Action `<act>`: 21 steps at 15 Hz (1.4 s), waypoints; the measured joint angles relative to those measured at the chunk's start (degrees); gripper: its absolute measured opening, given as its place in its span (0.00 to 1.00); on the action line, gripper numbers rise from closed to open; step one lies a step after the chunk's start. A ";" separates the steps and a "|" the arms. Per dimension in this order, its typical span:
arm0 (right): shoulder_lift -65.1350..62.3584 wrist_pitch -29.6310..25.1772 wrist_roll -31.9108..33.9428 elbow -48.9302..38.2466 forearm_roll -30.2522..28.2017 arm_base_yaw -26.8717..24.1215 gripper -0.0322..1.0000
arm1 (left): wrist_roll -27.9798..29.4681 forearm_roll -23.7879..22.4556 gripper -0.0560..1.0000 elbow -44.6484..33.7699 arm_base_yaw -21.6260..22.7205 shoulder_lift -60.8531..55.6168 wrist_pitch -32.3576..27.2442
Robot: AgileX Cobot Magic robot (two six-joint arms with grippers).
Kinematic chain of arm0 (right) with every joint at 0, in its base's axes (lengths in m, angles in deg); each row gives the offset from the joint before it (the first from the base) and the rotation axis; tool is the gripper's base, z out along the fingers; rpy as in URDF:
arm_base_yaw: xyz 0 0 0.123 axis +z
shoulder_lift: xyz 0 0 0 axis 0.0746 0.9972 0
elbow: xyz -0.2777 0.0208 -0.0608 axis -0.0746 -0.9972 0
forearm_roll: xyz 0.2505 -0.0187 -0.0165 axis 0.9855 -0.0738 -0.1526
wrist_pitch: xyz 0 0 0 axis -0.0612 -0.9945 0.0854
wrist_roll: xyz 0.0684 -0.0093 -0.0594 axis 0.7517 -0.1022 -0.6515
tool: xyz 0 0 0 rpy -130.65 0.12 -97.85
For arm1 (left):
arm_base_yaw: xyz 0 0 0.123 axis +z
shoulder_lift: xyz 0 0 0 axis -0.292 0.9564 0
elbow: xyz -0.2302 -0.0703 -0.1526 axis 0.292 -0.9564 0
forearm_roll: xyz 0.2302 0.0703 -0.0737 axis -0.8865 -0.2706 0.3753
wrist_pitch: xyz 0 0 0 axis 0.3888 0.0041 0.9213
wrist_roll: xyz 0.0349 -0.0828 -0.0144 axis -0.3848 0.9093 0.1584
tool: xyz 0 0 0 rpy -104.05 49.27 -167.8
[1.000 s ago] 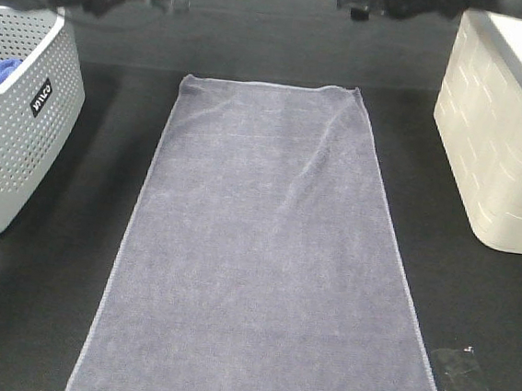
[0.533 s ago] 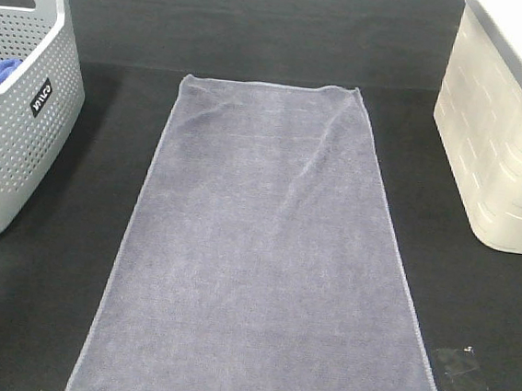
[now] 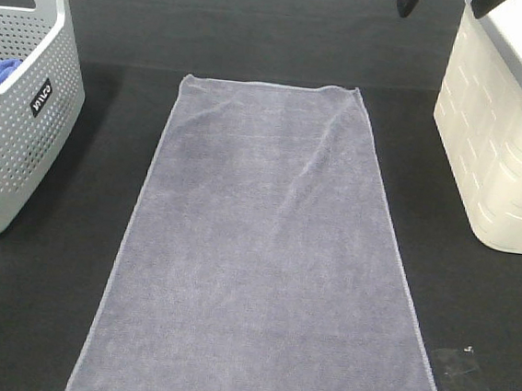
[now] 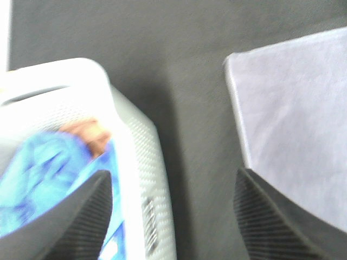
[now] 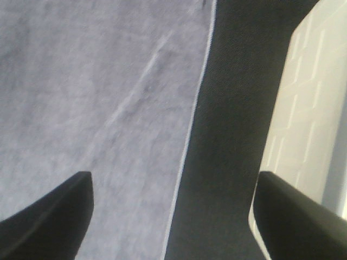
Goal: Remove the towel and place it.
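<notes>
The towel (image 3: 269, 252) lies spread flat and lengthwise on the dark counter (image 3: 56, 305), between a grey perforated basket (image 3: 17, 135) and a cream bin (image 3: 501, 154). Both hands hang above it, touching nothing: the left hand (image 4: 171, 216) spread apart beside its basket-side corner, the right hand (image 5: 173, 216) spread wide over its bin-side hem.

A black cloth-covered desk (image 3: 65, 306) carries the grey towel (image 3: 265, 251), spread flat down its middle from far to near. A perforated grey basket (image 3: 17, 135) stands at the left, a cream bin (image 3: 505, 154) at the right, both apart from the towel.
</notes>
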 joint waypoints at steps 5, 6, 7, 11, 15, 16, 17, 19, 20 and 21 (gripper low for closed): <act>-14.27 0.06 -0.57 -16.16 2.98 0.00 0.77 | -0.11 2.41 0.64 -25.78 0.00 -18.05 -0.17; -17.82 0.06 -0.57 -20.23 2.98 0.00 0.77 | 0.06 2.41 0.64 -31.28 0.00 -22.35 -0.23; -21.49 0.06 -0.57 -24.81 2.98 0.00 0.77 | 0.34 2.58 0.64 -36.55 0.00 -26.70 -0.23; -37.41 -0.34 -0.57 -41.88 2.98 0.00 0.77 | 1.15 5.96 0.64 -55.69 0.00 -46.24 -0.52; -53.46 -0.46 -0.57 -57.18 2.98 0.00 0.77 | 0.06 9.85 0.64 -70.02 0.00 -65.72 -0.63; -57.12 -0.46 -0.57 -60.79 2.98 0.00 0.77 | -1.72 10.14 0.64 -74.89 0.00 -72.88 -0.69; -57.12 -0.46 -0.57 -60.79 2.98 0.00 0.77 | -1.72 10.14 0.64 -74.89 0.00 -72.88 -0.69; -66.63 -0.52 -0.57 -67.49 2.98 0.00 0.77 | -4.70 11.86 0.64 -80.67 0.00 -82.28 -0.74; -70.30 -0.57 -0.57 -69.73 2.98 0.00 0.77 | -6.13 13.69 0.64 -82.85 0.00 -86.34 -0.74; -73.80 -0.57 -0.57 -71.51 2.98 0.00 0.77 | -7.96 15.70 0.64 -84.91 0.00 -90.41 -0.74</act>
